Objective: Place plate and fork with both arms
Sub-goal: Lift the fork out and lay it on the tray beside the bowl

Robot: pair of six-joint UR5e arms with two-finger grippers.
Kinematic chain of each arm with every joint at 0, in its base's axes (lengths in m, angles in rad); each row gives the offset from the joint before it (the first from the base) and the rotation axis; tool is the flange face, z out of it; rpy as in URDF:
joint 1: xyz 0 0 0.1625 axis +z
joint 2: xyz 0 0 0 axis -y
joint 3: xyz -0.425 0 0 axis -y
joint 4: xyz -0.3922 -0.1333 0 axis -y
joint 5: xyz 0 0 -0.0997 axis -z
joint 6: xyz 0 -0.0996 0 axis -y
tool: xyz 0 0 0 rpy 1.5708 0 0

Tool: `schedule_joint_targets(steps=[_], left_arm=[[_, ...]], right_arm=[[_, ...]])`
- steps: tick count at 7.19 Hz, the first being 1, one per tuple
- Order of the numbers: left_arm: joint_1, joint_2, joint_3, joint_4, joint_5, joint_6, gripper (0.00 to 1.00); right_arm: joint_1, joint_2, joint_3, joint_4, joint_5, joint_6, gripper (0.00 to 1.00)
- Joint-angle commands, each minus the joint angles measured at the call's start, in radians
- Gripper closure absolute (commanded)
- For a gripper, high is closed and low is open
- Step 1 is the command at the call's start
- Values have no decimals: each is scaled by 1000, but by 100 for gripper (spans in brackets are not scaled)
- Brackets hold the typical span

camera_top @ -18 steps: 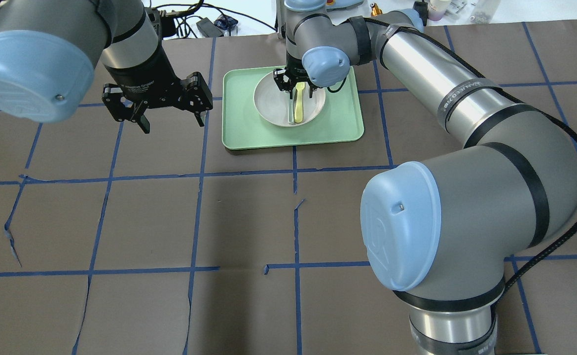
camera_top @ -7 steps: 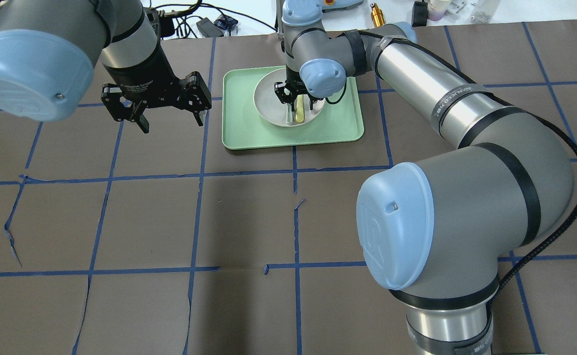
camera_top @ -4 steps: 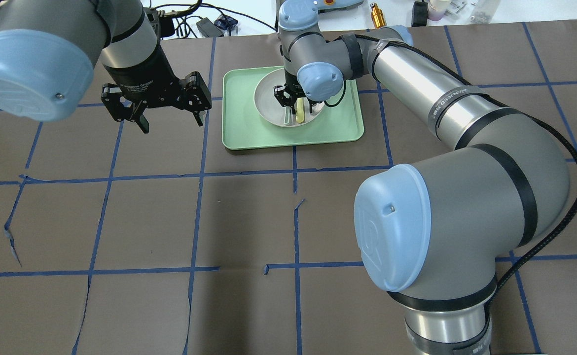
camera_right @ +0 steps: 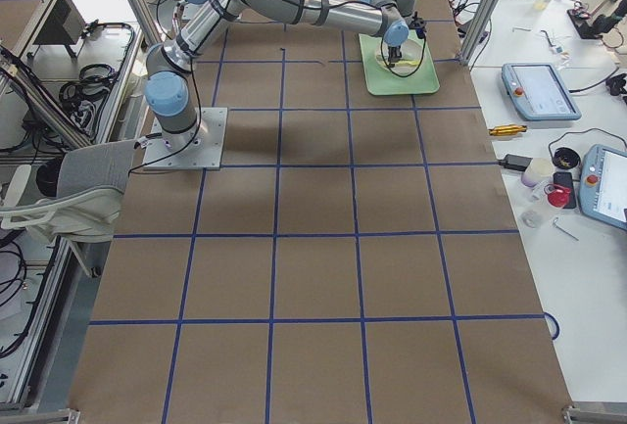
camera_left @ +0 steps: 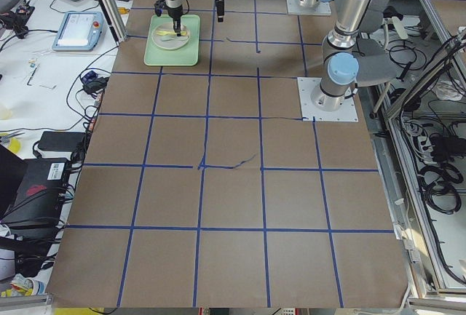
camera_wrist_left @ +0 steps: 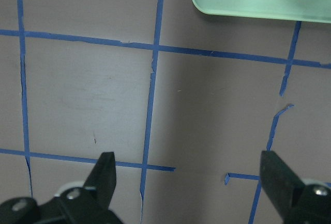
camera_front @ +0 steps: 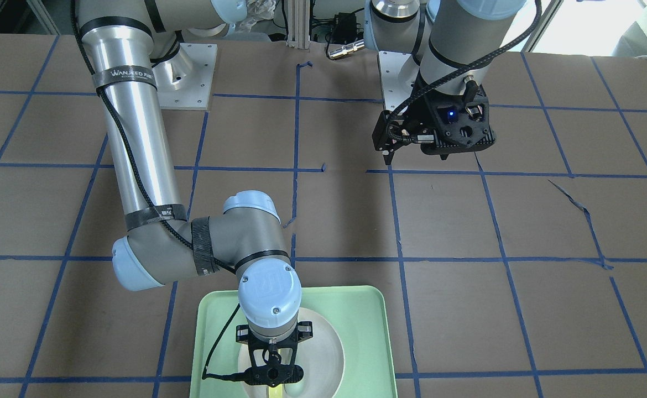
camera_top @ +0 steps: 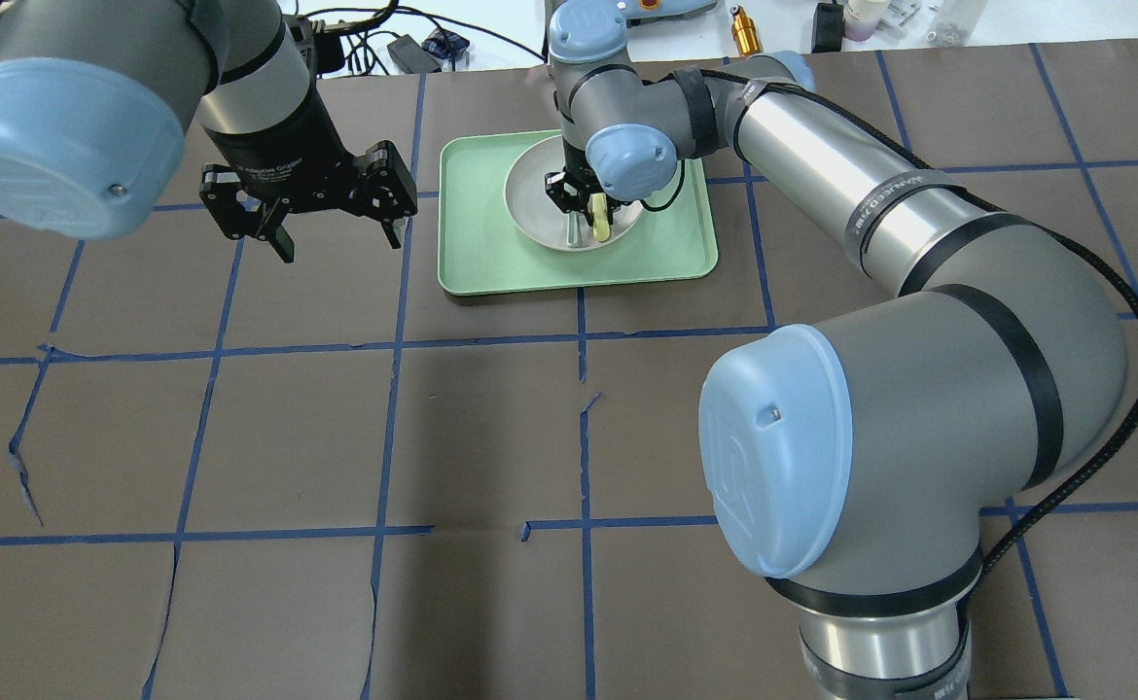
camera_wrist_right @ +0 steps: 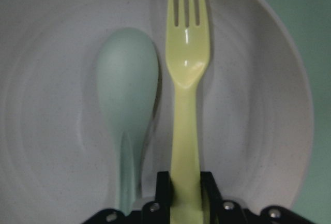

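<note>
The right arm's black two-finger gripper point(camera_wrist_right: 185, 193) points down over the round off-white shallow plate point(camera_wrist_right: 269, 105). Its jaws are clamped on the handle of the slim yellow-green plastic fork point(camera_wrist_right: 187, 63). In the right wrist view the fork's tines point to 12 o'clock, the handle runs down to 6 o'clock, and a black finger presses on each side of the handle. The fork's head is over the plate's inside. Whether it touches the plate or is lifted clear cannot be told.

A pale teal-grey plastic spoon point(camera_wrist_right: 126, 84) lies in the plate just beside the fork, at the fork's 9 o'clock, with its bowl toward 12 o'clock and parallel to the fork. The gripper is not on the spoon.

The plate sits on the rectangular mint-green tray point(camera_top: 477, 224), in its upper middle part in the overhead view. The tray lies flat on the brown paper-covered table with a blue tape grid point(camera_top: 481, 437), toward 12 o'clock of the table in that view.

The left arm's black two-finger gripper point(camera_top: 341, 249) hangs above bare table at the tray's 9 o'clock, well apart from the plate. Its jaws are spread wide with nothing between them. In the left wrist view the tray's corner shows at 1 o'clock, and both fingers frame blue tape lines.
</note>
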Motion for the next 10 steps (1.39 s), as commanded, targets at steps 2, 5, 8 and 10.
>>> schedule_joint_targets(steps=[2,5,8,10], left_arm=[[0,-2,-2,-1,0,-1,0],[-1,-2,-25,8,0,-2,0],[-1,-3,-40,13,-2,-7,0],[-1,0,-40,13,-2,-7,0]], right_arm=[[-17,-55,12,4,-4,-86,89],[-131,-60,55,4,0,-235,89],[-144,-60,106,-4,16,-208,86],[-144,-69,118,-4,31,-198,0]])
